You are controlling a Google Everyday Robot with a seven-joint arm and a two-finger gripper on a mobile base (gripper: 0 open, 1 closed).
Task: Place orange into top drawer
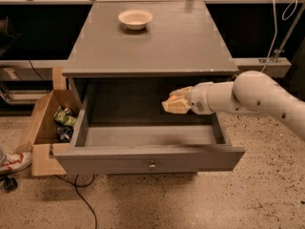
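**Orange held over the open drawer**

Camera view: The drawer of the grey cabinet is pulled out toward 6 o'clock. Its inside is in plain sight and its knob sits at the centre of the front panel.

The white arm reaches in from 3 o'clock, crossing above the drawer's right wall. The gripper hangs over the right half of the drawer, near the back, just under the cabinet's top edge. Its pale fingers are pinched around the orange, of which only a small orange patch shows at the upper side of the grip. The fruit is off the drawer floor, held in the air above it.

On the cabinet top, toward 12 o'clock, a cream bowl stands upright, well apart from the gripper.

At 9 o'clock of the drawer, a cardboard box sits on the speckled floor, just beside the cabinet, with green packets inside it. A shoe lies at the far left edge, near 8 o'clock. A dark cable runs across the floor from under the drawer front toward 7 o'clock.
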